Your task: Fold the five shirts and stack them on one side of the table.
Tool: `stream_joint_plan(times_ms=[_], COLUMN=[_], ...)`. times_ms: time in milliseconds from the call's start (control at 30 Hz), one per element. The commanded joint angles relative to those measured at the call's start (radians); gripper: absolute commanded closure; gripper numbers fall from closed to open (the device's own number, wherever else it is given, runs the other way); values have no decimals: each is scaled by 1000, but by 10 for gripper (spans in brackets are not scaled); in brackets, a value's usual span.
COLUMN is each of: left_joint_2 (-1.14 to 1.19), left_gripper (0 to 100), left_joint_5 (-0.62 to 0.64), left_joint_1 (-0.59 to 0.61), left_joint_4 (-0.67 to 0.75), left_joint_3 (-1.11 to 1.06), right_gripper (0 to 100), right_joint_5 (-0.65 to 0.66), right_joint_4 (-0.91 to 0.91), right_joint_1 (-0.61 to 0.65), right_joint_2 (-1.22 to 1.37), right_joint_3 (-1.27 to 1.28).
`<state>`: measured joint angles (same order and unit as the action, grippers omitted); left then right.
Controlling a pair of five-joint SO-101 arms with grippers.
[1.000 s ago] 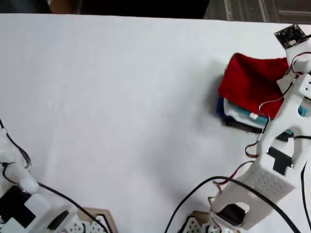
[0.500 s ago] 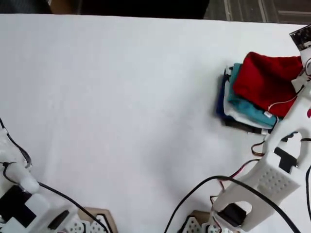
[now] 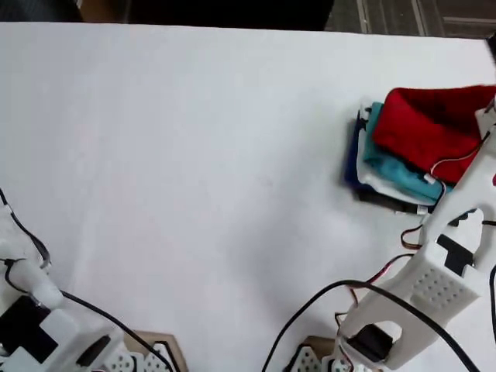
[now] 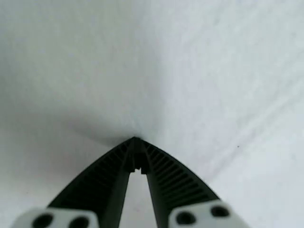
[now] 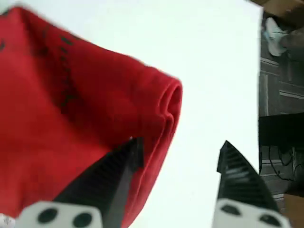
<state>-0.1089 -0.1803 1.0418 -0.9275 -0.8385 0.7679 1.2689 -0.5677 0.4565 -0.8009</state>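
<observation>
A white table [image 3: 194, 155] with faint creases spreads under both arms. In the high view we see the stack at its right side: a red shirt [image 3: 430, 124] on top of a teal shirt [image 3: 395, 169], a white layer [image 3: 377, 183], a dark blue shirt [image 3: 353, 167] and a black shirt lowest. The right wrist view adds the red shirt's soft, rolled fold, and the right gripper [image 5: 180, 148] spread wide and empty, one ribbed black finger over the cloth. The left gripper [image 4: 136, 142] is pressed closed on nothing, above bare table
</observation>
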Motion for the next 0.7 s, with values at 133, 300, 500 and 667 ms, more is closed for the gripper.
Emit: stream_joint_plan(times_ms=[133,300,500,667], left_joint_2=[-15,-15,-17,-17], left_gripper=[972,972,972,972], left_joint_5=[9,9,9,9], left_joint_1=[-8,-8,-25,-23], left_joint_4=[15,15,15,15], left_joint_3=[-1,-1,-1,-1], right_gripper=[921,960,971,974], right_joint_5=[-97,-103,-104,-164], right_joint_4=[42,77,352,441], right_joint_1=[10,10,137,292], right_joint_2=[-35,-8,-16,-88], right_joint_3=[-100,-95,-107,-63])
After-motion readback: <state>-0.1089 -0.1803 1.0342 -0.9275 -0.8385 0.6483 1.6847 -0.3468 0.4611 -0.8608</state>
